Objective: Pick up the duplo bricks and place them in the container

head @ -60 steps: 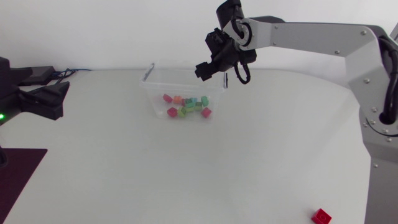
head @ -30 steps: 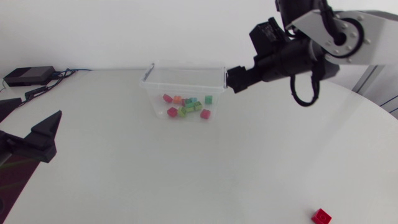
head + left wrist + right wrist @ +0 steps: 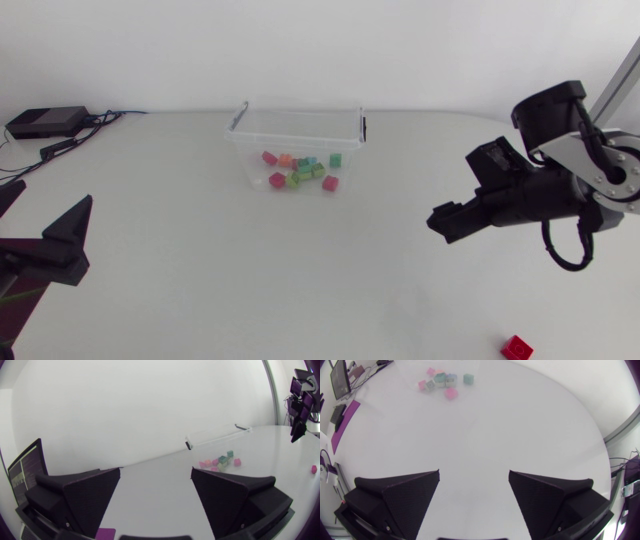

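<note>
right gripper (image 3: pixel 442 220): fingers spread wide, nothing between them; the wrist view shows bare table (image 3: pixel 300 280) below, with the tub and its bricks at the top. It hangs over the right side, roughly mid-depth, fingers pointing left. Open and empty, so I read it as set up for a pick, not carrying anything.

red brick (image 3: pixel 516 347): lies flat at the near right of the table, nearer than the gripper and well apart from it. It's the only brick I can see outside the container, so likely the next target. It's on the right arm's side, which fits that arm being the one out over the table.

container (image 3: pixel 300 135): clear tub, far centre, upright, top open. bricks (image 3: pixel 300 172) sit in a loose cluster on its floor: red, orange, green, teal. Judging by that, the task is nearly done.

left gripper (image 3: pixel 62 240): at the left edge, fingers also apart, empty, well away from tub and bricks. Looks parked to keep the middle free.

Risk: the red brick lies close to the table's near edge, so a sloppy approach could nudge it off. Come straight down with the fingers either side.
</note>
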Motion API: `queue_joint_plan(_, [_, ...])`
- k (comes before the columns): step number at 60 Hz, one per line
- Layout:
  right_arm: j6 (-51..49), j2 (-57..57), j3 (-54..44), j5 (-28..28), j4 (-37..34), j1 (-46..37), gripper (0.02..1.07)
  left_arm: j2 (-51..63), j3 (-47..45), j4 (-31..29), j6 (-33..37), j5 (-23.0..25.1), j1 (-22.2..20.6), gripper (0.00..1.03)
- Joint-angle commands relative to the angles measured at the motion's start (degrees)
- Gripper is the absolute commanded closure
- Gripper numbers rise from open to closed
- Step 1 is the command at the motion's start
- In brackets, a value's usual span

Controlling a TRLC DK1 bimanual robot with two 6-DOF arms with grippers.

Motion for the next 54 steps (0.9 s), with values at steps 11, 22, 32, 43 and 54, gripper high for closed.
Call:
queue_joint_plan(11, [-7.1,-3.2,-7.7,-1.5,-1.8,-7.9,0.10,-5.1,-4.3,-0.5,-3.3,0.3,0.9,0.04])
queue_joint_plan(22, [-10.1,-5.9,-11.9,-1.5,-3.3,-10.9,0.10,-8.9,-6.1,-1.9,-3.8,0.5,0.0,0.04])
queue_joint_plan(32, [-11.2,-8.2,-12.8,-1.5,-7.6,-13.7,0.10,-8.8,-6.7,-2.2,-3.8,1.4,-0.5,0.04])
queue_joint_plan(43, [-13.2,-10.2,-12.6,-1.4,-13.5,-15.2,0.10,-8.9,-8.1,0.6,-4.0,1.4,-0.4,0.04])
queue_joint_plan(54, [-15.8,-10.3,-14.1,-0.1,-18.5,-15.3,0.10,-8.9,-9.1,3.3,-5.2,1.4,0.1,0.04])
